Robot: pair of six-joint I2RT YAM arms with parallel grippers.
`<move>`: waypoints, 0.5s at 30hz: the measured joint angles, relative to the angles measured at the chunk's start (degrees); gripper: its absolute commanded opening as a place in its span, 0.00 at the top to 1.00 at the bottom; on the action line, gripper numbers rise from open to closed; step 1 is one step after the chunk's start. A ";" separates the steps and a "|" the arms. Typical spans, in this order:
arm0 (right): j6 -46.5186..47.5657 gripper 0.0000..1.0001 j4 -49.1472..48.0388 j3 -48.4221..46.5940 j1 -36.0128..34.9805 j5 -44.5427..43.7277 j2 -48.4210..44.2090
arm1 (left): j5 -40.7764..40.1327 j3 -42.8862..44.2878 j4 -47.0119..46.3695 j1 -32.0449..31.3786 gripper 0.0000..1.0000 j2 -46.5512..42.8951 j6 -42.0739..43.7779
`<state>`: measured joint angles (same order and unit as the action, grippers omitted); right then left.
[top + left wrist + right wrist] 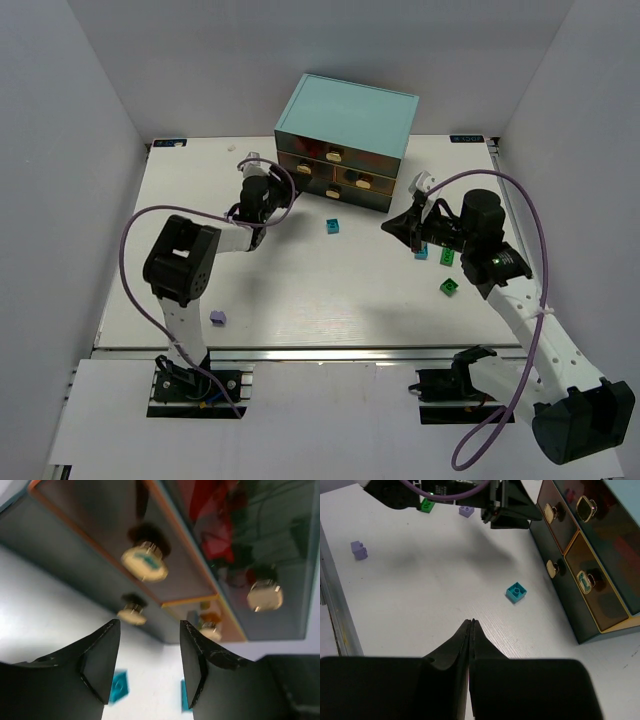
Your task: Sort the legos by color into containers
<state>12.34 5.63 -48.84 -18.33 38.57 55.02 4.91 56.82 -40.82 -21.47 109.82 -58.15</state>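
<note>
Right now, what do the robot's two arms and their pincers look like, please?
The left arm and right arm have white links and bulky black joints. A thin purple cable loops beside each. The left pincer and right pincer are matte black, each made of two wedges narrowing to a tip.

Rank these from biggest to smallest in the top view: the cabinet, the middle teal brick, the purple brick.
1. cabinet, by far.
2. middle teal brick and purple brick look about alike, too close to rank.
</note>
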 measured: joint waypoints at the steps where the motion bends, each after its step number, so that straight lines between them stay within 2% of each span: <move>1: 0.07 1.00 0.02 0.00 0.00 0.00 -0.28 | -0.02 1.53 -1.29 0.00 0.38 1.60 -0.83; 7: 0.09 1.00 0.24 0.00 0.00 0.02 -0.68 | -0.61 7.37 -4.63 0.00 0.38 6.60 -3.26; 15: 0.13 1.00 0.28 0.00 0.00 -0.04 -0.68 | -0.81 11.28 -3.72 0.00 0.40 9.40 -4.50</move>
<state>12.47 5.91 -48.84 -18.33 38.52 54.35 4.10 68.10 -44.53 -21.47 119.22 -62.65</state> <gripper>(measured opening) 0.015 0.603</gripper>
